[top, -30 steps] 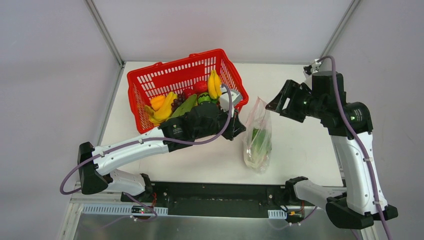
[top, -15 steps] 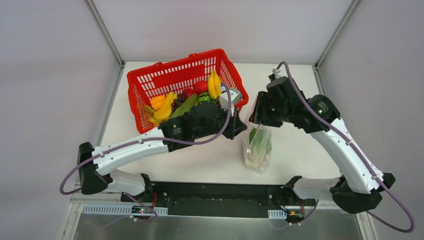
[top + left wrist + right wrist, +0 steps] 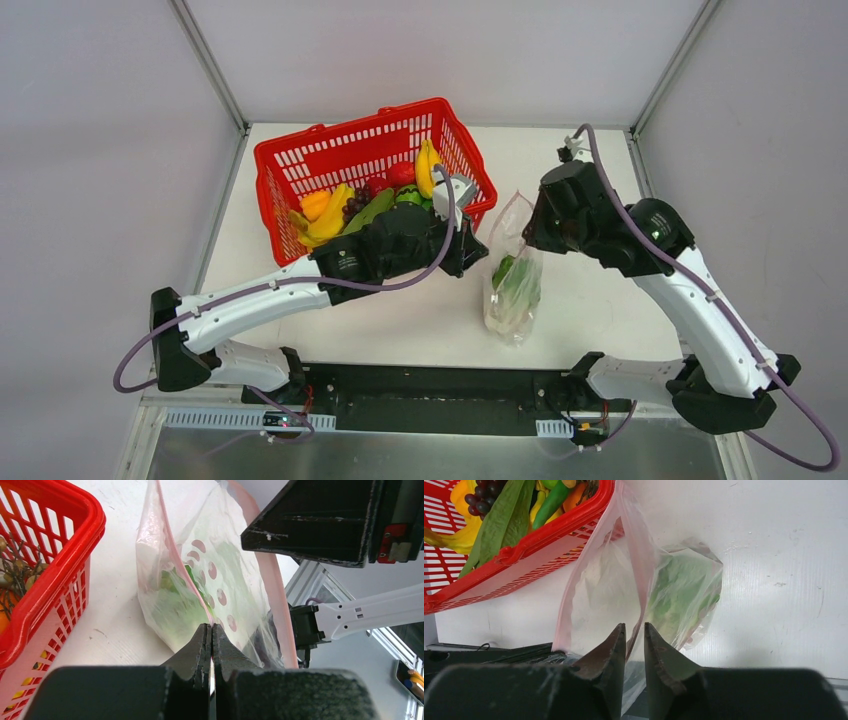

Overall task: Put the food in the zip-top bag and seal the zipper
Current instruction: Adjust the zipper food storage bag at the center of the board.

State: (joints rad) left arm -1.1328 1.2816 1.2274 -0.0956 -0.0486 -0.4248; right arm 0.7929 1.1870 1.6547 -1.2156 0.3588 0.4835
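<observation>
Toward the near edge of the tabletop (image 3: 600, 300), a little right of its middle, the zip-top bag (image 3: 515, 290) is found standing with its mouth raised between the two arms. One piece of the food, the green lettuce (image 3: 514, 276), is already seen inside. The remaining pieces, the yellow bananas (image 3: 428, 166) among them, are left in the red basket (image 3: 300, 160) toward the far left corner.

The bag is judged to be light, limp and slippery. Its film would crumple under any push and would give no support of its own. It is best taken at the stiffer pink zipper (image 3: 636, 555) along the mouth rather than at the clear wall.

The left gripper (image 3: 211, 635) is pressed fully together, with the bag's near mouth edge pinched at its tips. The right gripper (image 3: 635, 630) is nearly closed. A narrow gap is left, through which the zipper runs, and whether its pads already bite the strip cannot be told.

From above, both sets of fingertips are seen beyond the wrists. Much of the basket's contents is covered by the left arm, and no garlic can be made out.
</observation>
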